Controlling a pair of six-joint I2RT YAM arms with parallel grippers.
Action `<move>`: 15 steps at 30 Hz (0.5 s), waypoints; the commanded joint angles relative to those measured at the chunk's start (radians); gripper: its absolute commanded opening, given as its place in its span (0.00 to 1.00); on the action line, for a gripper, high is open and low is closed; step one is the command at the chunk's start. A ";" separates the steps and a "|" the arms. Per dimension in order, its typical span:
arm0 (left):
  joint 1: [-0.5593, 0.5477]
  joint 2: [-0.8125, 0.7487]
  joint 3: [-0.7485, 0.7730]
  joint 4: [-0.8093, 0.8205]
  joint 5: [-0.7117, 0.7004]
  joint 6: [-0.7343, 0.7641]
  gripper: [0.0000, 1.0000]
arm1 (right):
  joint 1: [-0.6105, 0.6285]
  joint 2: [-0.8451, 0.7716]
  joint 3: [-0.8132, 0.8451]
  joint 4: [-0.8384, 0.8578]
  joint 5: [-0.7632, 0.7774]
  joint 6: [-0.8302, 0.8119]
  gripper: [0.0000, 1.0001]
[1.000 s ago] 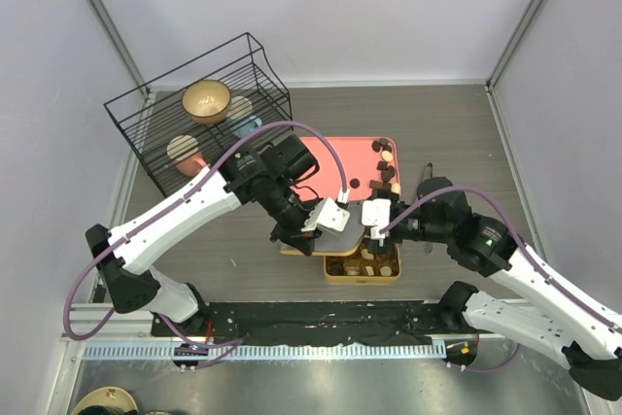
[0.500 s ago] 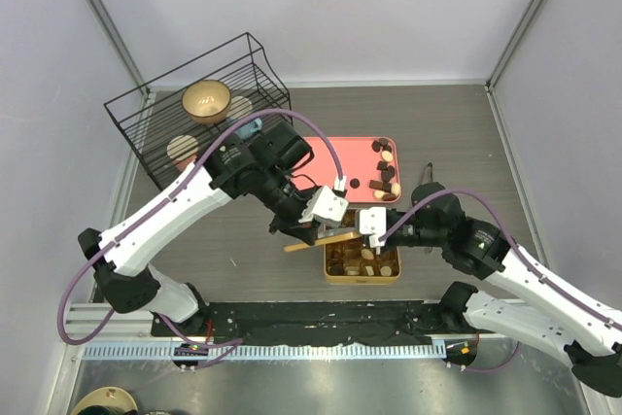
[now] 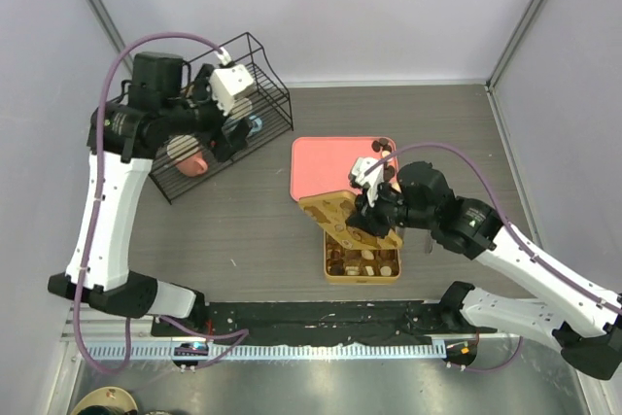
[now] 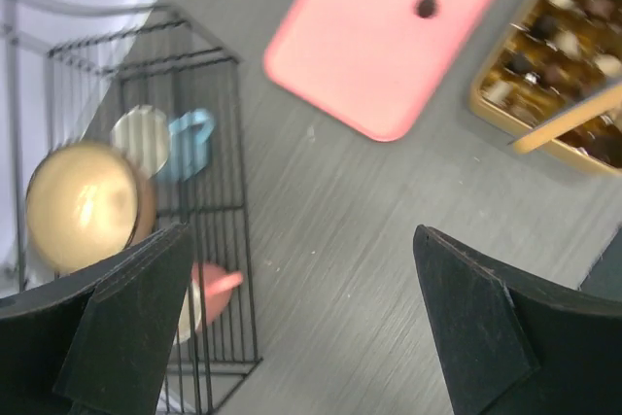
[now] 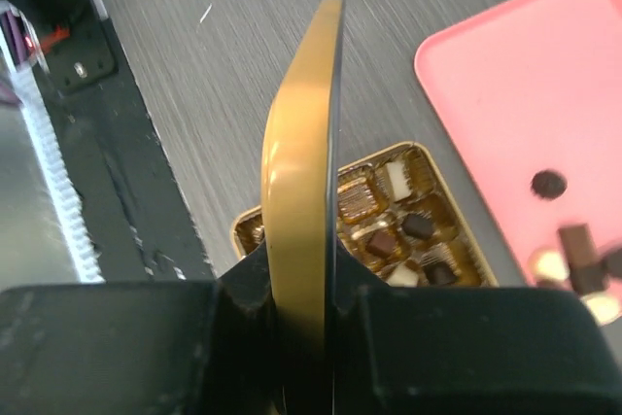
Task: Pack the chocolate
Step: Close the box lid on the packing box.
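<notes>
Down at the near middle of the table, I've got the right gripper (image 5: 309, 303) pinched tight on the gold lid (image 5: 301, 143), which stands edge-on between its two fingers and hangs tilted over the gold tin (image 3: 362, 280). The chocolate (image 5: 400, 228) sits in the tin's little compartments directly below that lid, under the right fingers and apart from them, a mix of dark and paler pieces. From the overhead view the lid covers the far part of the tin, so I can't see every compartment. A few loose pieces (image 5: 549, 183) lie on the pink tray (image 3: 326, 167), gathered toward its right end, just beyond the tin and clear of both grippers. Over on the far left, the left gripper (image 4: 301, 269) is up high with its fingers spread wide and nothing between them, well away from any chocolate. Its wrist camera looks down on the wire rack (image 4: 216, 240), with a gold bowl (image 4: 83, 203) and a blue cup (image 4: 190, 138) inside it, and I can see the tray and the tin off in the top right corner.
</notes>
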 commanded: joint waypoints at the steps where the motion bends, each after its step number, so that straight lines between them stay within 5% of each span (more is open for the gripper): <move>1: 0.065 -0.121 -0.087 0.109 0.047 -0.132 1.00 | -0.012 0.010 0.072 -0.039 0.057 0.299 0.01; 6: 0.065 -0.187 -0.264 0.095 0.092 -0.118 1.00 | -0.104 0.029 0.031 -0.056 -0.055 0.529 0.01; 15: 0.059 -0.216 -0.525 0.080 0.239 -0.168 0.99 | -0.476 -0.091 -0.231 0.093 -0.449 0.828 0.01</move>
